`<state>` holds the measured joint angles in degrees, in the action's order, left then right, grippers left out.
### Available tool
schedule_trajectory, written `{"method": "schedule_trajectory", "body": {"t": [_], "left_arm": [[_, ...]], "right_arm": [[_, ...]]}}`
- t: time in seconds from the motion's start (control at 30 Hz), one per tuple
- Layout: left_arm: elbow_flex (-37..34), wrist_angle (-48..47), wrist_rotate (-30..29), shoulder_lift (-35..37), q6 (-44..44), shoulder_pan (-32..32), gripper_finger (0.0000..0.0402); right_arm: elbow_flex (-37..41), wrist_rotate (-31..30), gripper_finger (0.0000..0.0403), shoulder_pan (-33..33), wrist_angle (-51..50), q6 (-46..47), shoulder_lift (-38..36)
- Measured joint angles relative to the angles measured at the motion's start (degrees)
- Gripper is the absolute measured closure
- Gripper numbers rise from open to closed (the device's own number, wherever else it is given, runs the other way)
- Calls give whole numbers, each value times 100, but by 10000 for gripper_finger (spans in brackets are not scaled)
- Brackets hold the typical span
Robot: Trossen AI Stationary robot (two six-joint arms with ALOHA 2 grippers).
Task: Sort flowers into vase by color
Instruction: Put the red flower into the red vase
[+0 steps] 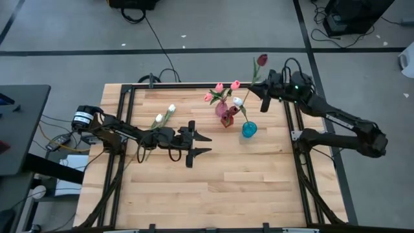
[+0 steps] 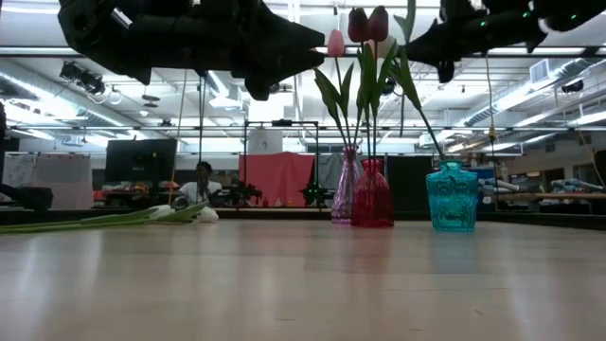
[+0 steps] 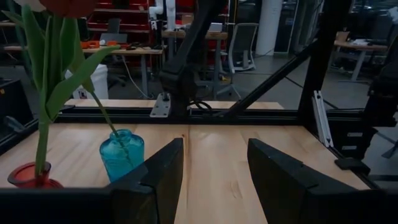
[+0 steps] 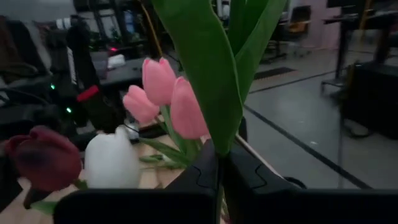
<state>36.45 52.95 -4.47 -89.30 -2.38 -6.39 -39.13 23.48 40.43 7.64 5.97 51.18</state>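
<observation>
Risk: our right tool, clamped on a dark red tulip's stem above the vases, could snag standing flowers. Left tool hovers fingers apart; white tulips lie on the counter.

Grey floor, office chair, ceiling strip lights.

- Wooden table is framed by black rails.
- Grey floor with black tape lines is seen beyond the far edge.
- A seated person and a red panel are seen in the room behind.
- Office chair is seen farther off.
</observation>
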Motion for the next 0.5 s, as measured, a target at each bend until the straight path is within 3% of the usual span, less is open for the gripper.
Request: {"method": "schedule_trajectory", "body": {"t": [0.27, 0.5], "left_arm": [[0, -98, -13, 0, -164, 0, 216], [0, -644, -52, 0, -460, 0, 216]], "right_arm": [[0, 1383, 385, 298, 1293, 349, 1196], [1, 1730, 386, 336, 1605, 209, 1774]]}}
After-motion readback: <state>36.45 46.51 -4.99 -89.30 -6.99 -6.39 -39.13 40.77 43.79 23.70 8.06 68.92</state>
